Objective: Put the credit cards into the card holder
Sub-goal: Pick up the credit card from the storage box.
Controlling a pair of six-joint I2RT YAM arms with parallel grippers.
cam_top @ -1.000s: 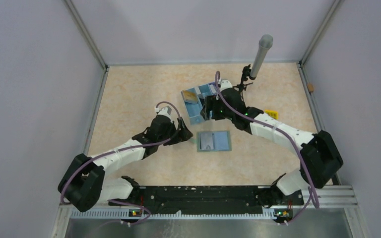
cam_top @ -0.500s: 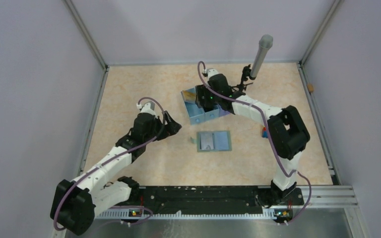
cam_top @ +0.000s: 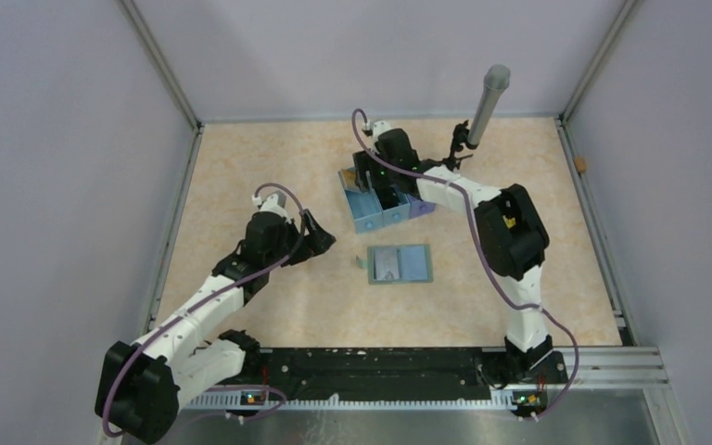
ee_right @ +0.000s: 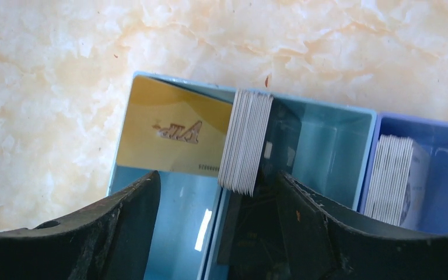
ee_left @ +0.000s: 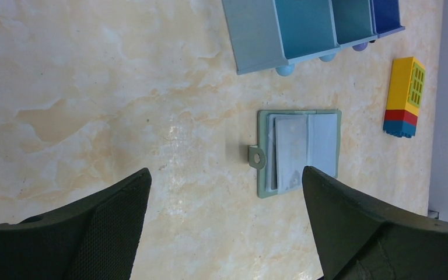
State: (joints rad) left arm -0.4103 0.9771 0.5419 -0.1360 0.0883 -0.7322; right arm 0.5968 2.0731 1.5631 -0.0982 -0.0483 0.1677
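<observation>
right end effector (ee_right: 219, 233): apart, over card stack (ee_right: 246, 140) in tray (ee_right: 371, 157)
left end effector (ee_left: 227, 233): apart, empty
advice: pinch one card only, lift straight

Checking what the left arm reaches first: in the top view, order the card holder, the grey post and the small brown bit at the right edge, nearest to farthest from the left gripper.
From the left gripper:
1. card holder, just to its right, lying open.
2. grey post, back right.
3. small brown bit, far right edge.
</observation>
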